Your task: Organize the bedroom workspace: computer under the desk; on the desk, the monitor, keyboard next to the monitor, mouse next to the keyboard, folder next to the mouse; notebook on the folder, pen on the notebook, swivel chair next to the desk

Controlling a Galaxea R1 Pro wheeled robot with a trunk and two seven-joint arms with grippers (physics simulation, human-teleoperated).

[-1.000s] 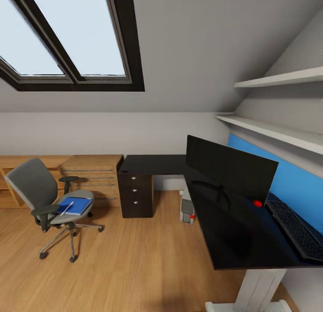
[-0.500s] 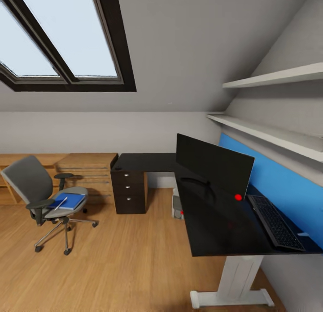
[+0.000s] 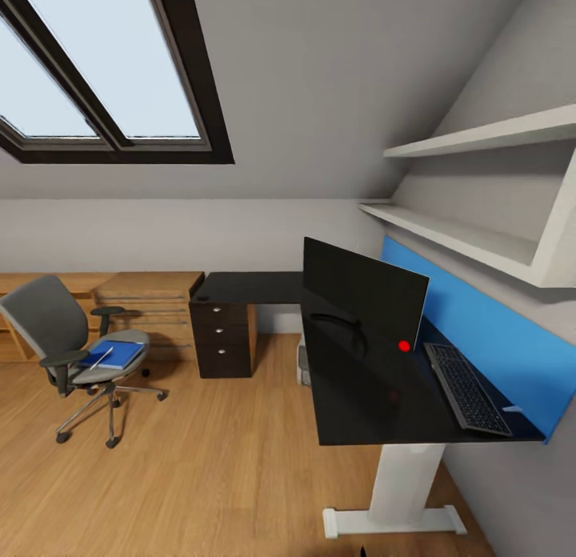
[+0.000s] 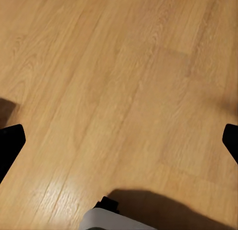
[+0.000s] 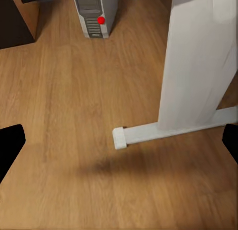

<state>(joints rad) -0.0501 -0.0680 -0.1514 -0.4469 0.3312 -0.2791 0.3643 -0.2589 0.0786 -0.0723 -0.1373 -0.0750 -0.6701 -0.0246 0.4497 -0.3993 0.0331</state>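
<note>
The black desk (image 3: 352, 389) runs along the right wall, with the monitor (image 3: 364, 301) standing on it and the keyboard (image 3: 466, 387) by the wall. The computer (image 5: 96, 12) stands on the floor under the desk. At the left the swivel chair (image 3: 48, 321) holds the blue folder (image 3: 118, 354) with the pen (image 3: 99, 358) lying across it. Mouse and notebook are out of view. My left gripper (image 4: 119, 141) hangs open over bare floor. My right gripper (image 5: 119, 141) is open above the floor near the desk's white foot (image 5: 168, 130).
Black drawers (image 3: 224, 341) close the desk's far end, with light wooden cabinets (image 3: 148, 297) beyond them. White shelves (image 3: 472, 245) and a blue wall panel (image 3: 496, 333) sit above the desk. The white desk leg (image 3: 404, 481) stands close ahead. Wooden floor stretches between chair and desk.
The whole head view has shifted: the camera backed away, so desk, monitor and chair look smaller and more of the desk's white foot has come into sight. Nothing on the desk or chair moved.
</note>
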